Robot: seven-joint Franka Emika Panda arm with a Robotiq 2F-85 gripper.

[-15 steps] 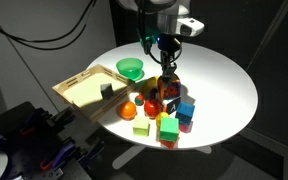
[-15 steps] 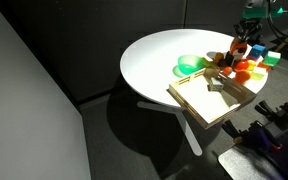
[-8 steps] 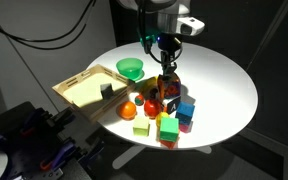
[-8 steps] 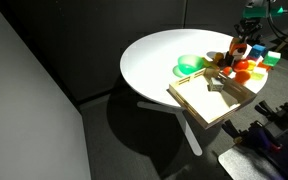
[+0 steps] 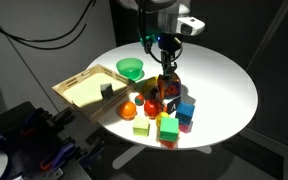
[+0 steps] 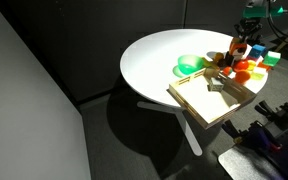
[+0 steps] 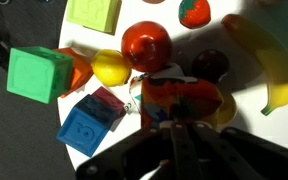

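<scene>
Because the red-orange toy [image 7: 179, 98], standing among other toys on the white bench [image 5: 224, 80], looks light, soft and creased, the hand [image 7: 174, 126] pinching its top would hold best on a gathered fold.

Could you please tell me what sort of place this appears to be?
Probably a robotics lab or test room rather than a home: a round white table stands before dark panel walls, cables hang overhead, and toy blocks are laid out as props.
</scene>
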